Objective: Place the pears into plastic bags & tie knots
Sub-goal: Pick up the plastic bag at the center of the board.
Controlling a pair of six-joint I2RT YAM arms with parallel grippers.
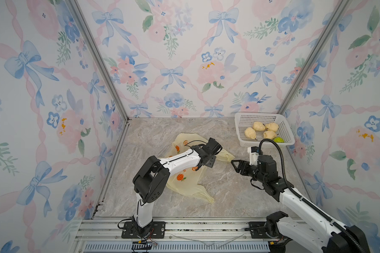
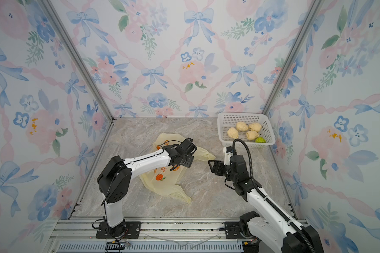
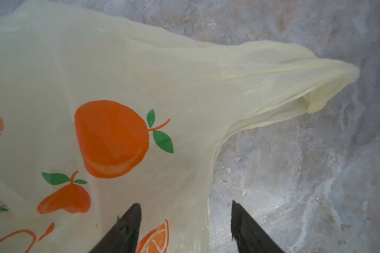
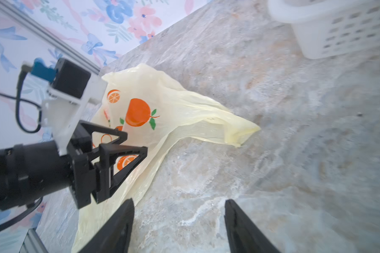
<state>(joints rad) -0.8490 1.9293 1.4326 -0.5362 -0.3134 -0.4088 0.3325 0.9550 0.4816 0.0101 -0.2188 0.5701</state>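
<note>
- Plastic bag [image 1: 185, 188]: translucent pale yellow, printed with orange fruits, green leaves and orange characters.
- Pears [image 1: 250, 133]: four cream-yellow with dark stems.
- Green pear [image 1: 278, 139]: bright green.
- Basket [image 1: 242, 121]: white, perforated in a grid of small holes.
- Tabletop [image 1: 228, 197]: grey-beige with pale marble veining.
- Walls [image 1: 184, 43]: white wallpaper with blue bows, a pink ribbon lattice, pink and blue flowers, and green sprigs.
- Left gripper [image 3: 184, 203] and right gripper [image 4: 179, 200]: black.
- Left arm [image 1: 180, 161] and right arm [image 1: 298, 203]: white links, black joints.
</note>
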